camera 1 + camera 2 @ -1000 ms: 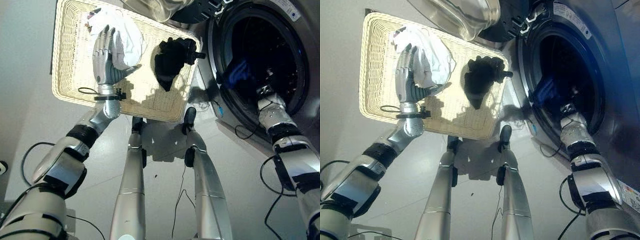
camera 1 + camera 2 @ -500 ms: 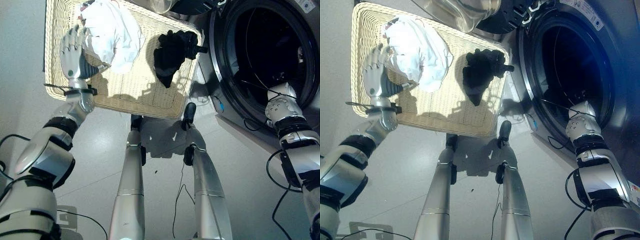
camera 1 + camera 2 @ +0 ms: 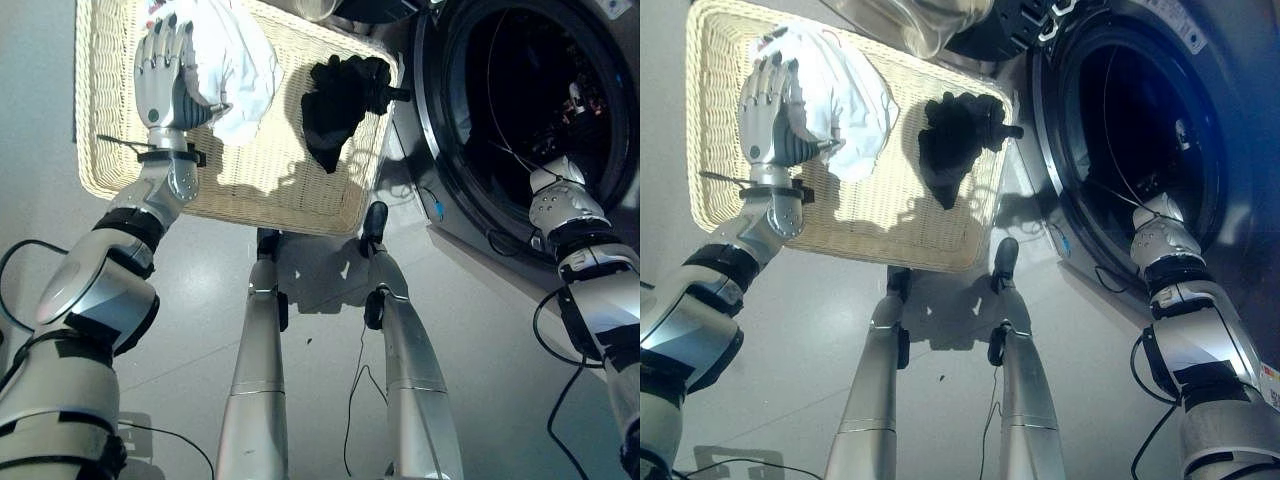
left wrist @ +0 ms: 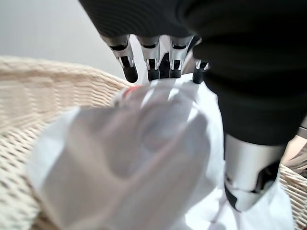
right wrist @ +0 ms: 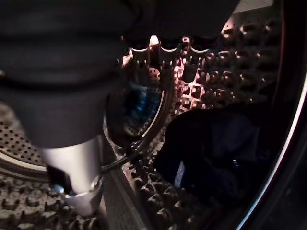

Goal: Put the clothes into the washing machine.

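Wicker basket (image 3: 300, 195) lies on the floor, upper left of the left eye view, beside the washing machine (image 3: 455, 215) at upper right. Machine door open; dark drum visible.

Left hand (image 3: 165, 75): over the far left part of the basket, palm down on the white garment (image 3: 235, 70). Fingers extended and slightly spread, lying along the cloth, thumb out to the side. Left wrist view confirms: fingertips (image 4: 129, 72) rest straight at the far edge of the bunched white cloth, not curled round it. Hand is flat on the garment, not clamped.

White garment: crumpled heap in the upper left of the basket, partly under the left hand.

Black garment (image 3: 335, 100): crumpled, in the upper right part of the basket near the rim closest to the machine, well apart from the left hand and apart from the white one.

Right hand (image 5: 163, 60): wrist at the lower lip of the drum opening, hand reaching inside. Right wrist view shows fingers held straight, apart, holding nothing. A dark garment (image 5: 216, 148) lies on the perforated drum wall beyond them, not touched.
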You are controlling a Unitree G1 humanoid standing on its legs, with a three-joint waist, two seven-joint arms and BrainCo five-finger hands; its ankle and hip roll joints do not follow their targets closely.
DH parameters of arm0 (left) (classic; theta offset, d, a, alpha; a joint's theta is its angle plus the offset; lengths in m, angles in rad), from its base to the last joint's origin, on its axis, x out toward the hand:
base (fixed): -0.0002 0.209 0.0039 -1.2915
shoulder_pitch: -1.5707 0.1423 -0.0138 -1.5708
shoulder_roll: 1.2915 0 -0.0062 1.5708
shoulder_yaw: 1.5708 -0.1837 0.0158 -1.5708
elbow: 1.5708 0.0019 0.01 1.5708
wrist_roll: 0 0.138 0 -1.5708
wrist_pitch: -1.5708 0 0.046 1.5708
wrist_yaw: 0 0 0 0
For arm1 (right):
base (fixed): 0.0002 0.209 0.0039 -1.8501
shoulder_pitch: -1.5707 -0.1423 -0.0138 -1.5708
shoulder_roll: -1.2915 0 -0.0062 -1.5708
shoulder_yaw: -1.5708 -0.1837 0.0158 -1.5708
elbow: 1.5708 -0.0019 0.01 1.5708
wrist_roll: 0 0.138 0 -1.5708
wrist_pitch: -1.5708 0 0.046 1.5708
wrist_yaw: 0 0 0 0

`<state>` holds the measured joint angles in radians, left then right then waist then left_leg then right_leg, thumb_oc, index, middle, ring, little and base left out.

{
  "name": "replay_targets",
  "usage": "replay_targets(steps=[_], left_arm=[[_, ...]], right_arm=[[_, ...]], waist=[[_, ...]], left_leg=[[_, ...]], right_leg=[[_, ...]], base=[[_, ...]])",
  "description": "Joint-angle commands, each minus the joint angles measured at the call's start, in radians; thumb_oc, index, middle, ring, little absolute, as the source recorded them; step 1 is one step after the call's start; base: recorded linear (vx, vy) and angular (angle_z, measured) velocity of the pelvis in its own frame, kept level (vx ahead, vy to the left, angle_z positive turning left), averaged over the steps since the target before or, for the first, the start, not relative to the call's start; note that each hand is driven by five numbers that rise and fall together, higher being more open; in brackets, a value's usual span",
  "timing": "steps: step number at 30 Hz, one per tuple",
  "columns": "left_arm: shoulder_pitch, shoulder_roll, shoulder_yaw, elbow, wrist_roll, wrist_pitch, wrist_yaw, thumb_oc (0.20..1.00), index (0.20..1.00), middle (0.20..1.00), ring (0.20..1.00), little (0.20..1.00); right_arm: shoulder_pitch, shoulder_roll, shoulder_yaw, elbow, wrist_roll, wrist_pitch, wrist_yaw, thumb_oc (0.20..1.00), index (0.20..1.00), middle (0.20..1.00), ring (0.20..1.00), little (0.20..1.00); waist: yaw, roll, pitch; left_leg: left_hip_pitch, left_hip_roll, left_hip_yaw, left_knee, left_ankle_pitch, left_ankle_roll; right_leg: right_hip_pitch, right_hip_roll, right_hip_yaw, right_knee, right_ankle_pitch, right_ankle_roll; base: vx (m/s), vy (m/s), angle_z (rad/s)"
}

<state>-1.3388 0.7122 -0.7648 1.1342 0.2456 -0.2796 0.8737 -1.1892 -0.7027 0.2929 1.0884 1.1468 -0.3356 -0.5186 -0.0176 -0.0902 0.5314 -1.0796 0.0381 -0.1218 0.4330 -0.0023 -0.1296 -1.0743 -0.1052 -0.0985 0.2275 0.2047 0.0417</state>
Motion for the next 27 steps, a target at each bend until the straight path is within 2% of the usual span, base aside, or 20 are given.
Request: replay_targets(steps=[1,2,3,8,10,11,12,13,16,19,27], left_arm=[[-0.076,-0.008,0.006,0.064,-0.064,0.008,-0.113,1.0,1.0,1.0,1.0,1.0],[-0.072,-0.011,0.002,0.07,-0.064,0.01,-0.131,1.0,1.0,1.0,1.0,1.0],[-0.079,-0.017,-0.009,0.088,-0.066,0.035,-0.196,1.0,1.0,1.0,1.0,1.0],[-0.076,-0.021,-0.04,0.131,-0.089,0.113,-0.29,1.0,1.0,1.0,1.0,1.0],[-0.083,-0.024,-0.048,0.156,-0.12,0.165,-0.359,1.0,1.0,1.0,1.0,1.0],[-0.081,-0.024,-0.049,0.165,-0.127,0.189,-0.398,0.931,0.931,0.931,0.931,0.931],[-0.078,-0.026,-0.049,0.175,-0.143,0.227,-0.448,0.47,0.47,0.47,0.47,0.47],[-0.074,-0.027,-0.049,0.182,-0.15,0.243,-0.47,0.2,0.2,0.2,0.2,0.2],[-0.06,-0.026,-0.049,0.198,-0.173,0.273,-0.53,0.2,0.2,0.2,0.2,0.2],[-0.065,-0.026,-0.035,0.214,-0.18,0.275,-0.561,0.2,0.2,0.2,0.2,0.2],[-0.044,-0.04,0.002,0.228,-0.226,0.248,-0.583,0.2,0.2,0.2,0.2,0.2]], right_arm=[[-0.028,-0.096,0.032,0.03,-0.003,-0.017,0.053,1.0,1.0,1.0,1.0,1.0],[-0.02,-0.089,0.033,0.028,-0.005,-0.018,0.06,1.0,1.0,1.0,1.0,1.0],[-0.013,-0.078,0.033,0.026,0.003,-0.026,0.077,1.0,1.0,1.0,1.0,1.0],[-0.005,-0.059,0.035,0.004,0.019,-0.045,0.133,1.0,1.0,1.0,1.0,1.0],[-0.005,-0.05,0.04,-0.006,0.005,-0.07,0.161,1.0,1.0,1.0,1.0,1.0],[-0.002,-0.047,0.039,-0.015,-0.001,-0.078,0.176,1.0,1.0,1.0,1.0,1.0],[-0.001,-0.047,0.04,-0.027,-0.012,-0.086,0.185,1.0,1.0,1.0,1.0,1.0],[0.002,-0.041,0.038,-0.039,-0.021,-0.091,0.191,1.0,1.0,1.0,1.0,1.0],[0.011,-0.037,0.038,-0.078,-0.027,-0.101,0.218,1.0,1.0,1.0,1.0,1.0],[0.012,-0.031,0.035,-0.108,-0.043,-0.108,0.229,1.0,1.0,1.0,1.0,1.0],[0.035,0.011,0.036,-0.193,-0.082,-0.115,0.236,1.0,1.0,1.0,1.0,1.0]], waist=[[-0.004,-0.001,-0.011],[-0.003,-0.002,-0.011],[-0.008,-0.004,-0.011],[-0.019,-0.005,-0.011],[-0.025,-0.001,-0.011],[-0.028,0.0,-0.011],[-0.031,0.002,-0.011],[-0.033,0.004,-0.011],[-0.038,0.008,-0.011],[-0.045,0.01,-0.011],[-0.05,0.021,-0.011]], left_leg=[[0.082,-0.055,0.037,-0.187,0.075,0.043],[0.091,-0.053,0.038,-0.187,0.065,0.043],[0.088,-0.053,0.04,-0.187,0.065,0.042],[0.087,-0.05,0.049,-0.199,0.068,0.042],[0.087,-0.048,0.054,-0.205,0.07,0.04],[0.085,-0.048,0.055,-0.204,0.07,0.04],[0.085,-0.048,0.058,-0.206,0.071,0.039],[0.085,-0.049,0.06,-0.207,0.073,0.038],[0.087,-0.045,0.068,-0.214,0.078,0.038],[0.08,-0.045,0.074,-0.215,0.085,0.038],[0.078,-0.044,0.084,-0.223,0.092,0.034]], right_leg=[[0.036,0.093,-0.055,0.087,-0.076,0.104],[0.045,0.095,-0.054,0.088,-0.084,0.106],[0.042,0.097,-0.053,0.085,-0.083,0.106],[0.038,0.104,-0.046,0.073,-0.078,0.106],[0.035,0.104,-0.043,0.068,-0.079,0.105],[0.033,0.103,-0.041,0.068,-0.08,0.104],[0.032,0.104,-0.039,0.067,-0.081,0.103],[0.031,0.105,-0.037,0.067,-0.082,0.103],[0.03,0.108,-0.03,0.067,-0.086,0.1],[0.021,0.108,-0.027,0.068,-0.085,0.097],[0.012,0.109,-0.018,0.07,-0.091,0.092]], base=[[0.0,0.0,0.0],[0.0,0.0,0.0],[0.0,0.0,0.0],[0.0,0.007,0.0],[0.0,0.054,-0.02],[0.0,0.061,-0.03],[0.0,0.052,-0.04],[0.0,0.05,-0.03],[0.0,0.045,-0.03],[0.0,0.012,-0.01],[0.0,0.012,-0.02]])
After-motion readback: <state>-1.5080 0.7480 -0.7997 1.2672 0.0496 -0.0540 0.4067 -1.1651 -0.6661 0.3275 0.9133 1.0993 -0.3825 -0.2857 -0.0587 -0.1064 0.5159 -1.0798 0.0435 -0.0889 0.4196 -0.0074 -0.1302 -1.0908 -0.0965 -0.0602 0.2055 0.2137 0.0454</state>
